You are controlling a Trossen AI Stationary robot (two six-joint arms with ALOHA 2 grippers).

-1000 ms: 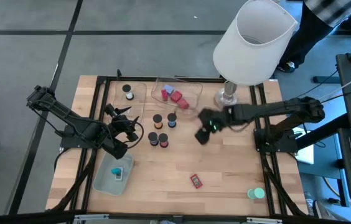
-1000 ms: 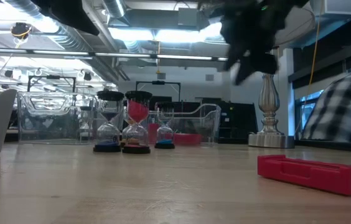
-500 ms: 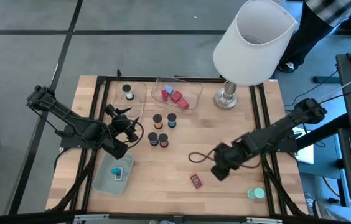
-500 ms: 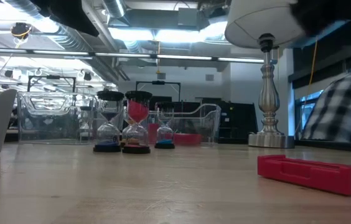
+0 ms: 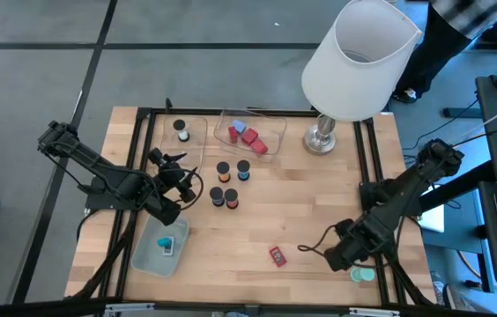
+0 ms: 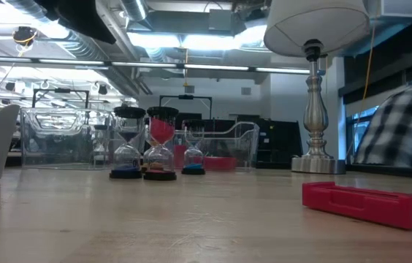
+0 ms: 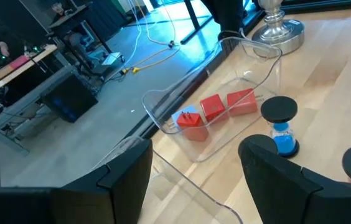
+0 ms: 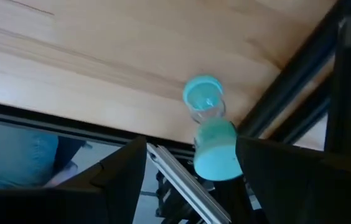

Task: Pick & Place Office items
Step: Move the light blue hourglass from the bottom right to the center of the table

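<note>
A teal hourglass (image 5: 363,274) stands upright by the table's near right corner; the right wrist view shows it (image 8: 208,127) ahead of my open right gripper (image 8: 191,177). In the high view that gripper (image 5: 344,258) hangs just left of it, touching nothing. A red block (image 5: 278,255) (image 6: 367,204) lies flat left of the gripper. My left gripper (image 5: 189,183) (image 7: 194,180) waits open at the table's left. Several black-capped hourglasses (image 5: 226,183) (image 6: 151,142) stand upright mid-table. Red blocks (image 7: 216,112) lie in a clear tray (image 5: 250,134).
A big white lamp (image 5: 359,57) stands on its metal base (image 5: 321,138) at the far right. A second clear tray (image 5: 182,132) holds a small piece at far left. A pale green tray (image 5: 162,246) with a teal piece sits near left. A black frame (image 8: 300,81) runs beside the teal hourglass.
My right arm has swung from the table's far middle, beside the lamp base, toward the near right corner, passing to the right of the red block and ending by the teal hourglass. It has left the low view. The left arm and the items have kept still.
</note>
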